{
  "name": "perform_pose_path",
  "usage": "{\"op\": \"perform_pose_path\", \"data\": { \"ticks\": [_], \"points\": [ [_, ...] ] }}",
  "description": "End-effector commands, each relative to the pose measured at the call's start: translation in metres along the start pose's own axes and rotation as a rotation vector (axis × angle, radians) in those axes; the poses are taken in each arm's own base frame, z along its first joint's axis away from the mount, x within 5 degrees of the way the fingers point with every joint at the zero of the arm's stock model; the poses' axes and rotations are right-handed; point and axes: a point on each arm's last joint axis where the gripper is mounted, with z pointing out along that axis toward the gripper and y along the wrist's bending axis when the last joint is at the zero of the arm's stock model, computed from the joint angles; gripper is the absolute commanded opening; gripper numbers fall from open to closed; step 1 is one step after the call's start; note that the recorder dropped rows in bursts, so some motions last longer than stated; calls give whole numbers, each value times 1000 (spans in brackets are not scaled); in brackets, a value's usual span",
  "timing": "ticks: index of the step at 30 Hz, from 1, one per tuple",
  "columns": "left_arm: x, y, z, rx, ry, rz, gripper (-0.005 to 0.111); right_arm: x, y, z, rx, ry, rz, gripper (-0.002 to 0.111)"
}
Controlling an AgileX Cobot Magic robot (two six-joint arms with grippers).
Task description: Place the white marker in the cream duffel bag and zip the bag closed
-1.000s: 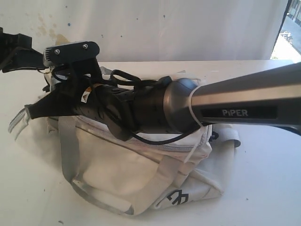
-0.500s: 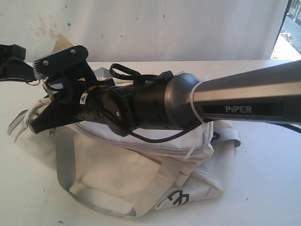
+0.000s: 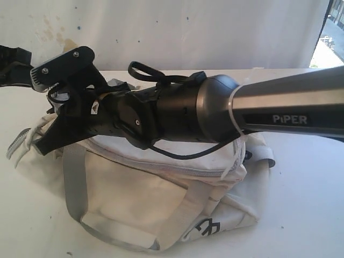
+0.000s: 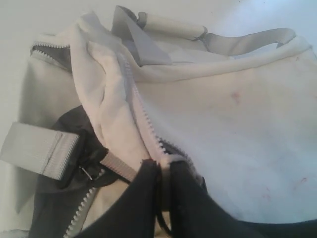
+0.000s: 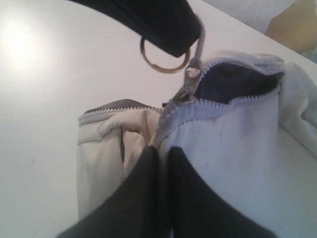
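- The right arm [image 3: 279,113] stretched far across to the left side.
- The right gripper [image 5: 159,151] tilted down, fingers pressed together.
- The left gripper [image 4: 163,166] looked closed too, its tips partly hidden.

One cream duffel bag [image 3: 161,199] lies on one bench [image 3: 301,215]. Two robot arms are in sight: one reaching in from the right [image 3: 290,107], one at the far left edge [image 3: 11,64]. That makes two grippers, the left gripper [image 4: 162,166] and the right gripper [image 5: 159,153]. One metal ring [image 5: 163,62] shows. The bag bears one dark logo [image 3: 201,228] and, on its near side, one looped grey strap [image 3: 75,188].
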Motion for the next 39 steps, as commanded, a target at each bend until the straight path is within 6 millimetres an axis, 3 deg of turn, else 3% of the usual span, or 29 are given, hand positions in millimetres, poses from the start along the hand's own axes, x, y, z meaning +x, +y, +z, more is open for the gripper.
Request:
{"op": "perform_pose_path", "data": {
  "ticks": [1, 11, 24, 31, 39],
  "points": [
    [-29, 6, -5, -81, -183, -17, 0, 23, 11, -1, -72, 199, -45, 0],
    [-47, 11, -8, -126, -210, 38, 0, 27, 19, -3, -108, 240, -120, 0],
    [-61, 39, 21, -168, -216, 7, 0, 33, 19, -4, -131, 301, -219, 0],
    [-58, 59, 41, -213, -216, -43, 0, 34, 19, -5, -133, 314, -235, 0],
    [-58, 64, 45, -219, -239, -77, 0, 33, 18, -4, -125, 304, -274, 0]
  ]
}}
